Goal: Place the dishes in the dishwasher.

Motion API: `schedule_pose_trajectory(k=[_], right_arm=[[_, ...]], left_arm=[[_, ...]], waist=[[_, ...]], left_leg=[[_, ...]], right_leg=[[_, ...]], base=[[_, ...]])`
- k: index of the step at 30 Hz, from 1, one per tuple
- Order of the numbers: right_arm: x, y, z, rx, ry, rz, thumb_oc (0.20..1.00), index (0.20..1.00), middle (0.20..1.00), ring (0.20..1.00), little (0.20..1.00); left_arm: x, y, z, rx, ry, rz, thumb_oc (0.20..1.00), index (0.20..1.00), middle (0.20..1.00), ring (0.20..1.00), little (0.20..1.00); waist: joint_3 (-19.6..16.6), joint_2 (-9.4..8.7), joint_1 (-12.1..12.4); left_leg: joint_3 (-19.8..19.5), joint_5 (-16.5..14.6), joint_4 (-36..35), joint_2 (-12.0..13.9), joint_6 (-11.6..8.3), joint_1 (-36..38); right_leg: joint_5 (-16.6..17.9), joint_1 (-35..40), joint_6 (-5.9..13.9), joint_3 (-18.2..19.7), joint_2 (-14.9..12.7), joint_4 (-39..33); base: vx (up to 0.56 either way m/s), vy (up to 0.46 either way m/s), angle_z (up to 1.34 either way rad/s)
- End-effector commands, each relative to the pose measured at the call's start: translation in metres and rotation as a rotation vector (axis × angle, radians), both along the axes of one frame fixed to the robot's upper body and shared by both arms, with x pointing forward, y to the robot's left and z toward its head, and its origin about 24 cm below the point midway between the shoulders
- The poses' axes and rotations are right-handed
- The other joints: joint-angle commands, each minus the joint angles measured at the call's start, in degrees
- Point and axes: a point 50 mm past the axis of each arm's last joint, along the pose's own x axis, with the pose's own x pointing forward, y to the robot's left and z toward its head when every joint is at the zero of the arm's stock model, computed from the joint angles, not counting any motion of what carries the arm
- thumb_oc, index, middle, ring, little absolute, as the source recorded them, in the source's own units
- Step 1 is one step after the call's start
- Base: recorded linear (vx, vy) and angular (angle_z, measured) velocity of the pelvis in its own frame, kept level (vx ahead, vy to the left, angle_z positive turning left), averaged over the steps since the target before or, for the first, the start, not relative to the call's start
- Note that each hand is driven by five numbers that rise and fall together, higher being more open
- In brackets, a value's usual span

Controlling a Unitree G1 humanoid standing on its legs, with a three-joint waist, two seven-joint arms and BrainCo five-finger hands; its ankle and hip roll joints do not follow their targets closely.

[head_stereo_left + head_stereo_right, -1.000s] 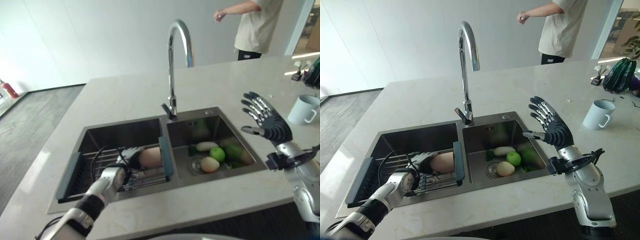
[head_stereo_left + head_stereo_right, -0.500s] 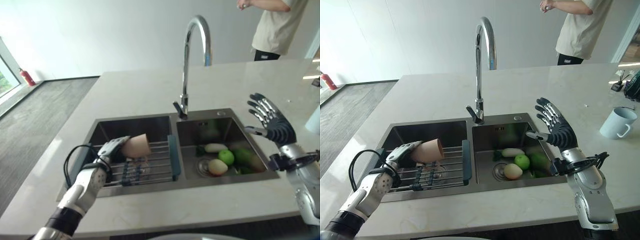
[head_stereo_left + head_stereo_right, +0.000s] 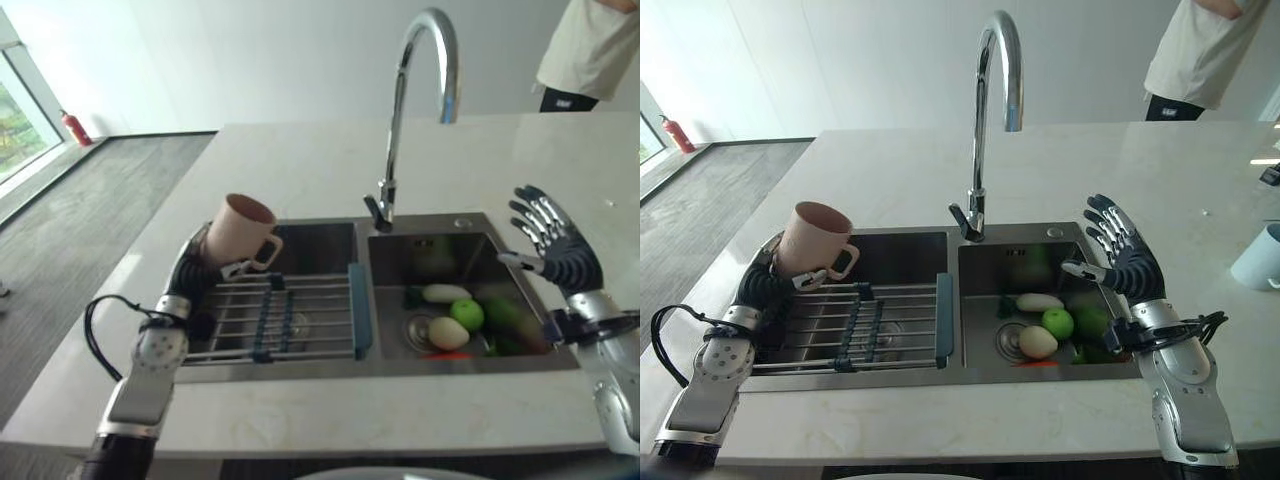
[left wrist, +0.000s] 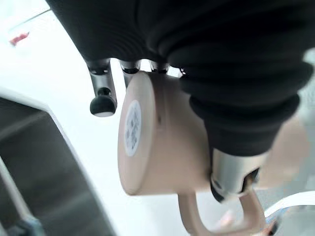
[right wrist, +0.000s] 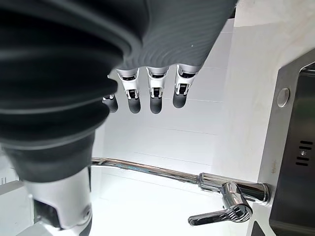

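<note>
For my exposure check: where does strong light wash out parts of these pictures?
Left wrist view: the background past the pink mug is washed to white. Right wrist view: the wall behind the faucet glows white. Left eye view: daylight from the window brightens the countertop.

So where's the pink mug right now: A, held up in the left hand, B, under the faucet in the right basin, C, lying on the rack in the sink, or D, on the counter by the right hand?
A: the left hand is curled round the pink mug, holding it up above the left edge of the sink, clear of the rack.
</note>
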Motion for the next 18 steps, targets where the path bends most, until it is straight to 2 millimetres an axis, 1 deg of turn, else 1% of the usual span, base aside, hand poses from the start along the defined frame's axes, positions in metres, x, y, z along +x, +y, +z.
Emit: schedule_pose_trajectory(k=[1,2,5,9,10,13,15,16,17,18], right_arm=[[-0.005,0.003,0.029,0.005,-0.204,-0.027,1.000,1.000,1.000,1.000,1.000],[-0.005,0.003,0.029,0.007,-0.204,-0.026,1.000,1.000,1.000,1.000,1.000],[-0.005,0.003,0.028,0.024,-0.207,-0.020,1.000,1.000,1.000,1.000,1.000],[-0.003,0.007,0.026,0.032,-0.202,-0.004,1.000,1.000,1.000,1.000,1.000],[-0.003,0.008,0.026,0.033,-0.200,0.007,1.000,1.000,1.000,1.000,1.000],[-0.003,0.012,0.026,0.036,-0.197,0.035,1.000,1.000,1.000,1.000,1.000],[-0.006,0.012,0.026,0.000,-0.195,0.038,1.000,1.000,1.000,1.000,1.000],[-0.008,0.009,0.029,-0.018,-0.203,0.019,1.000,1.000,1.000,1.000,1.000],[-0.008,0.008,0.031,-0.020,-0.207,0.011,1.000,1.000,1.000,1.000,1.000],[-0.008,0.005,0.035,-0.028,-0.220,-0.002,1.000,1.000,1.000,1.000,1.000]], left_arm=[[0.004,-0.003,0.045,-0.199,-0.234,-0.134,0.200,0.200,0.200,0.200,0.200],[0.003,-0.004,0.045,-0.223,-0.236,-0.142,0.200,0.200,0.200,0.200,0.200],[0.003,-0.012,0.042,-0.426,-0.236,-0.222,0.200,0.200,0.200,0.200,0.200],[0.002,-0.019,0.040,-0.595,-0.250,-0.293,0.200,0.200,0.200,0.200,0.200],[0.001,-0.022,0.039,-0.665,-0.257,-0.316,0.200,0.200,0.200,0.200,0.200],[-0.002,-0.027,0.037,-0.765,-0.268,-0.354,0.200,0.200,0.200,0.200,0.200],[-0.007,-0.029,0.037,-0.820,-0.279,-0.392,0.200,0.200,0.200,0.200,0.200],[-0.008,-0.031,0.037,-0.858,-0.286,-0.442,0.200,0.200,0.200,0.200,0.200],[-0.009,-0.033,0.037,-0.867,-0.290,-0.455,0.200,0.200,0.200,0.200,0.200],[-0.010,-0.035,0.038,-0.887,-0.301,-0.484,0.200,0.200,0.200,0.200,0.200]], waist=[[1.00,-0.92,0.34],[1.02,-0.91,0.36],[1.08,-0.73,0.62],[1.10,-0.39,0.86],[1.25,-0.22,1.07],[1.76,0.08,1.73],[2.43,0.40,1.96],[3.13,0.34,2.06],[3.31,0.28,2.08],[3.68,0.08,2.11]], left_leg=[[-1.97,-4.96,0.53,0.22,0.70,1.98],[-1.99,-4.91,0.53,0.28,0.67,1.96],[-2.22,-4.41,0.53,0.88,0.29,1.76],[-2.48,-3.80,0.53,1.64,-0.21,1.62],[-2.77,-3.29,0.53,2.07,-0.56,1.46],[-3.68,-1.69,0.53,3.32,-1.65,0.58],[-3.84,0.64,0.53,4.67,-2.83,-1.74],[-2.65,1.94,0.53,5.45,-3.50,-3.69],[-2.23,1.97,0.53,5.44,-3.46,-3.88],[-0.86,1.83,0.53,4.94,-3.14,-3.23]], right_leg=[[-7.65,5.50,1.02,-2.03,0.45,0.40],[-7.68,5.51,0.97,-2.07,0.49,0.40],[-7.88,5.44,0.42,-2.33,1.04,0.40],[-8.17,5.38,-0.19,-2.35,1.72,0.40],[-8.29,5.39,-0.55,-2.25,2.18,0.40],[-8.68,5.46,-1.37,-2.55,3.28,0.40],[-9.17,5.57,-1.70,-2.81,3.92,0.40],[-9.32,5.83,-1.75,-3.81,4.06,0.40],[-9.37,5.84,-1.79,-4.21,4.04,0.40],[-9.37,5.65,-1.96,-5.13,3.92,0.40]], base=[[-0.03,-0.126,0.07],[-0.04,-0.135,0.08],[-0.06,-0.152,0.10],[-0.06,-0.154,0.14],[-0.05,-0.180,0.09],[-0.06,-0.203,0.09],[-0.11,-0.144,0.16],[-0.14,-0.086,0.38],[-0.19,-0.048,0.69],[-0.22,0.007,0.77]])
